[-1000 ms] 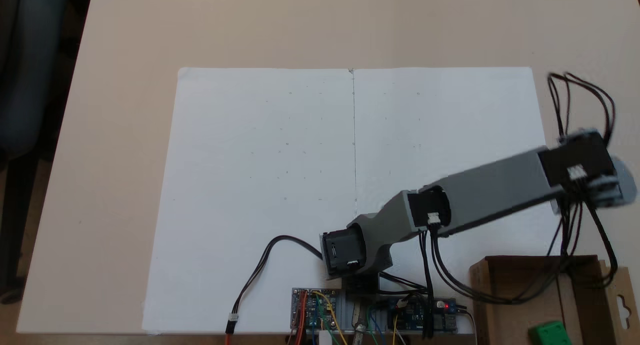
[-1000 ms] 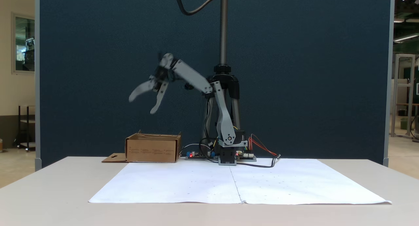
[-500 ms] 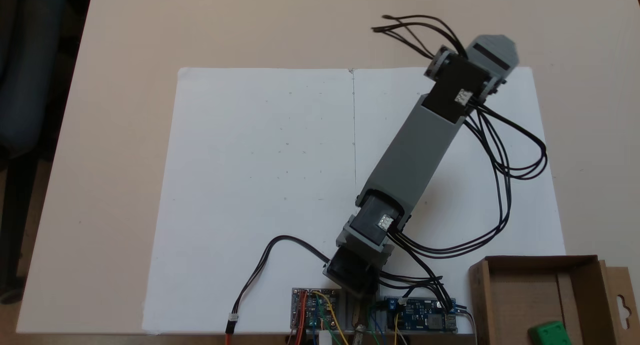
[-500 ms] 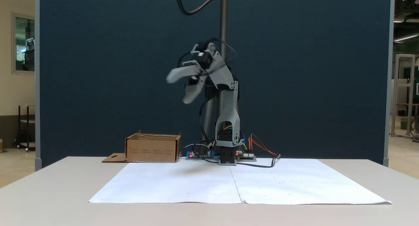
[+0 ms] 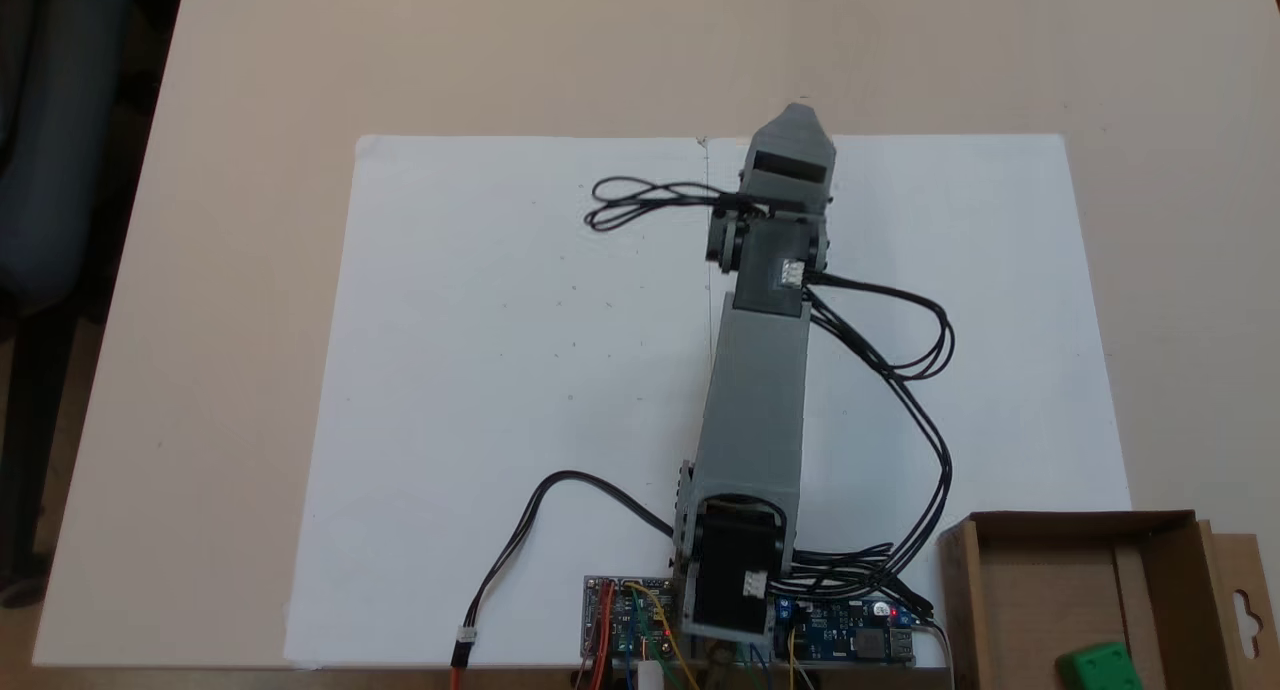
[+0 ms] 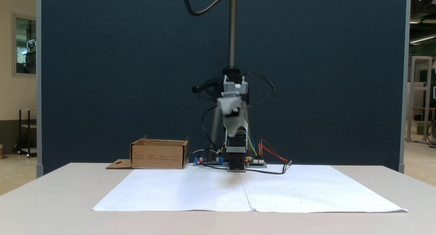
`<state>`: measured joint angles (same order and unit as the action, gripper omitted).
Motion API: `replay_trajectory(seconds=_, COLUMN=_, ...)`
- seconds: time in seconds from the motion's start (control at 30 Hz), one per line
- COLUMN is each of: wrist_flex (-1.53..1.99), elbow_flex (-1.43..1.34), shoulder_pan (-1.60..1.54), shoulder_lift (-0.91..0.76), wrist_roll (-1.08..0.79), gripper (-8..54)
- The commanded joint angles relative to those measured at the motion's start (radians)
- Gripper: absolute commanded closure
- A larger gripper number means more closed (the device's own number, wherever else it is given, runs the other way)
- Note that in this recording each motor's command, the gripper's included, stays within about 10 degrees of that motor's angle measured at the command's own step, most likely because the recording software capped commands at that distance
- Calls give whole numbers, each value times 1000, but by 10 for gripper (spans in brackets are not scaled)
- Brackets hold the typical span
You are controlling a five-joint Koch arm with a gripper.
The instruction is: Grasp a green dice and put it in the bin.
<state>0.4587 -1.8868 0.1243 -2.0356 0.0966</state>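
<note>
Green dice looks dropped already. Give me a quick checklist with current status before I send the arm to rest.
1. Green dice inside the cardboard box: ok, it lies in the box's near right corner in the top-down fixed view.
2. Hand free of any load: ok, it is empty.
3. Hand open or shut: open, how far cannot tell.
4. Arm away from the box: ok, it points along the paper sheet's centre seam.
5. Black cables free of the box: ok, they hang beside the arm, short of the box wall.

I see a bright green dice, brown cardboard bin, grey arm, white paper.
</note>
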Motion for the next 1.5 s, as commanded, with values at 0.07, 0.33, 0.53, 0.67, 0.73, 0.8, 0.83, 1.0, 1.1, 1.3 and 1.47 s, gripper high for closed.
replay_trajectory(seconds=0.07, wrist_flex=-242, elbow_flex=-150, shoulder_pan=-54, shoulder_lift=-84, wrist_roll=-32, gripper=13)
replay_trajectory(seconds=0.33, wrist_flex=-540, elbow_flex=-554, shoulder_pan=-87, shoulder_lift=-213, wrist_roll=-75, gripper=25)
replay_trajectory(seconds=0.53, wrist_flex=-745, elbow_flex=-834, shoulder_pan=-81, shoulder_lift=-322, wrist_roll=-103, gripper=26)
replay_trajectory(seconds=0.67, wrist_flex=-885, elbow_flex=-942, shoulder_pan=-81, shoulder_lift=-336, wrist_roll=-112, gripper=26)
replay_trajectory(seconds=0.73, wrist_flex=-957, elbow_flex=-986, shoulder_pan=-83, shoulder_lift=-337, wrist_roll=-114, gripper=26)
replay_trajectory(seconds=0.8, wrist_flex=-1026, elbow_flex=-1035, shoulder_pan=-83, shoulder_lift=-337, wrist_roll=-129, gripper=26)
replay_trajectory(seconds=0.83, wrist_flex=-1061, elbow_flex=-1060, shoulder_pan=-83, shoulder_lift=-337, wrist_roll=-129, gripper=26)
replay_trajectory(seconds=1.0, wrist_flex=-1239, elbow_flex=-1186, shoulder_pan=-83, shoulder_lift=-339, wrist_roll=-155, gripper=25)
replay_trajectory(seconds=1.1, wrist_flex=-1346, elbow_flex=-1246, shoulder_pan=-83, shoulder_lift=-339, wrist_roll=-156, gripper=14)
replay_trajectory(seconds=1.3, wrist_flex=-1489, elbow_flex=-1246, shoulder_pan=-87, shoulder_lift=-339, wrist_roll=-163, gripper=11)
replay_trajectory(seconds=1.47, wrist_flex=-1592, elbow_flex=-1246, shoulder_pan=-87, shoulder_lift=-337, wrist_roll=-164, gripper=8)
